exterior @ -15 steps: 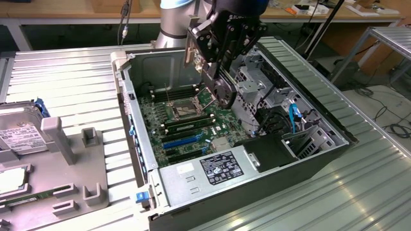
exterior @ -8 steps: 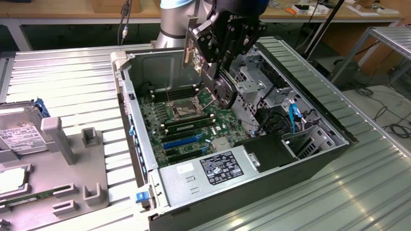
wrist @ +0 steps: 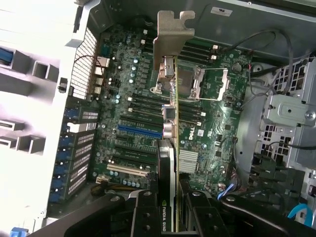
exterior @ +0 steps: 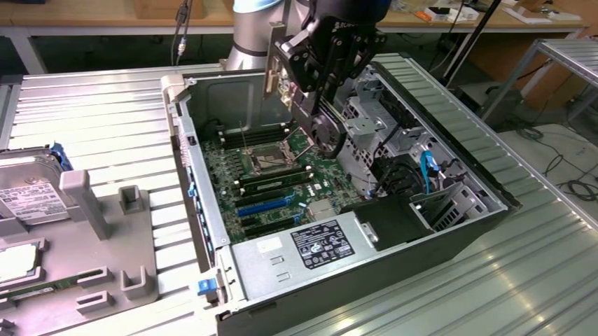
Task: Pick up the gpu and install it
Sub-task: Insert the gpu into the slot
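Clamped edge-on between my jaws, the thin dark-green gpu card (wrist: 166,165) with silver metal bracket hangs above the green motherboard (wrist: 123,98) beneath them, inside the open grey computer case (exterior: 210,98).

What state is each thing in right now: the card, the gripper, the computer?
gpu, held edge-on above the motherboard, not yet seated.
gripper, shut on the gpu.
computer case, open, side panel off.
blue slot, empty.
hard drive, lying outside the case.
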`<action>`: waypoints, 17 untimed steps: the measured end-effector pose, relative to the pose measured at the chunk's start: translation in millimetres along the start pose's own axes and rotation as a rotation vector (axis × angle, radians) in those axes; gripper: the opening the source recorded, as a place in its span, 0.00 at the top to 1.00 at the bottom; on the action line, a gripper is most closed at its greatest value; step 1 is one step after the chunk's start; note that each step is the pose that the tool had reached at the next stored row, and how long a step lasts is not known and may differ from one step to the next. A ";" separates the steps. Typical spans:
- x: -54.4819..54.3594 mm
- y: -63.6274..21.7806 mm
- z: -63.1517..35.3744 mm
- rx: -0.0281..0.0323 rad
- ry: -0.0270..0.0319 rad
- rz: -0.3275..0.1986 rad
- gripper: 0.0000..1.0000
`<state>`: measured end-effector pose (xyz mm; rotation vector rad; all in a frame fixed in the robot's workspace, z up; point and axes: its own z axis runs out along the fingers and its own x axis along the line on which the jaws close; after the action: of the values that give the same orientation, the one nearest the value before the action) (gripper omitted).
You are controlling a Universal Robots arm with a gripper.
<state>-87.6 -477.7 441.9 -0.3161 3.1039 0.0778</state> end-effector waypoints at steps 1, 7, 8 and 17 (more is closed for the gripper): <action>0.0 0.0 0.0 -0.0001 0.0002 -0.005 0.73; 0.0 0.0 0.0 -0.0012 0.0022 -0.047 0.73; 0.0 0.0 0.0 -0.0013 0.0024 -0.051 0.73; 0.0 0.0 0.0 -0.0024 0.0045 -0.094 0.73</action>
<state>-87.6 -477.7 441.9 -0.4627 3.0879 0.0793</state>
